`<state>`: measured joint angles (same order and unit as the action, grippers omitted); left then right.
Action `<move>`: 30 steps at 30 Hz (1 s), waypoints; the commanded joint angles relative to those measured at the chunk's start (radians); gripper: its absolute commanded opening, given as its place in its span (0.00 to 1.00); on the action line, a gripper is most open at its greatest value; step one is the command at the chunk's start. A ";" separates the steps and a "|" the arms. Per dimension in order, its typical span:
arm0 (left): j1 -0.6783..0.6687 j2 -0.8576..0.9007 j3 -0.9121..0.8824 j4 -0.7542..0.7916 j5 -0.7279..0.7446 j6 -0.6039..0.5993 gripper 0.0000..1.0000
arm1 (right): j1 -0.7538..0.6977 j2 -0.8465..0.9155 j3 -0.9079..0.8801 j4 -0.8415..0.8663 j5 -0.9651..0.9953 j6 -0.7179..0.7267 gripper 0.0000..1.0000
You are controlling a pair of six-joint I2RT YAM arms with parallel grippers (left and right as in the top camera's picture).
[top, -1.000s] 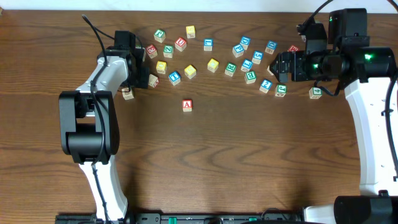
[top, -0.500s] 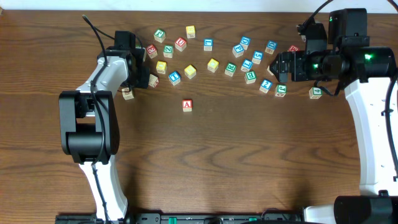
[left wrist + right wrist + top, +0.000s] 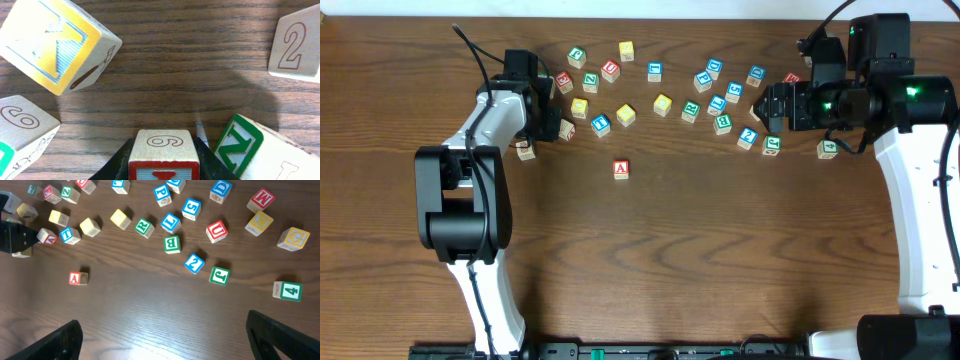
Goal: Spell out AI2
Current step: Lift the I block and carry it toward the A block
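Between left gripper point(image 3: 164, 161) fingers: red-edged block point(image 3: 163, 142), clamped.
A block point(image 3: 621, 169) sits alone, well apart from both grippers' fingers; I, 2 unplaced; right gripper point(image 3: 165, 340) splayed, empty.

Left tool point(image 3: 162, 165) low, clamped on block point(image 3: 161, 145); right tool point(image 3: 162, 332) raised, fingers spread wide.

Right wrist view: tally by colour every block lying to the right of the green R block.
Blue blocks: 6
Green blocks: 3
Red blocks: 2
Yellow blocks: 2
Total: 13
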<state>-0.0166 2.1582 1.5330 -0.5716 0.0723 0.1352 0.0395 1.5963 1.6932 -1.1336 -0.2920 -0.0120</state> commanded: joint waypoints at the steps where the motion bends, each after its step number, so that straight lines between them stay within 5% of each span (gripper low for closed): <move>1: 0.004 -0.058 -0.010 -0.008 -0.005 -0.002 0.29 | 0.007 0.000 0.012 0.000 0.001 -0.011 0.99; 11: 0.004 -0.225 -0.010 -0.014 -0.014 -0.066 0.29 | 0.007 0.000 0.012 -0.001 0.001 -0.011 0.99; 20: -0.019 -0.370 -0.010 -0.074 -0.012 -0.263 0.28 | 0.007 0.000 0.012 -0.001 0.001 -0.011 0.99; 30: -0.233 -0.378 -0.011 -0.181 -0.002 -0.342 0.27 | 0.007 0.000 0.012 -0.002 0.001 -0.011 0.99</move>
<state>-0.1917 1.7878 1.5238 -0.7395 0.0692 -0.1642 0.0395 1.5963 1.6932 -1.1336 -0.2920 -0.0116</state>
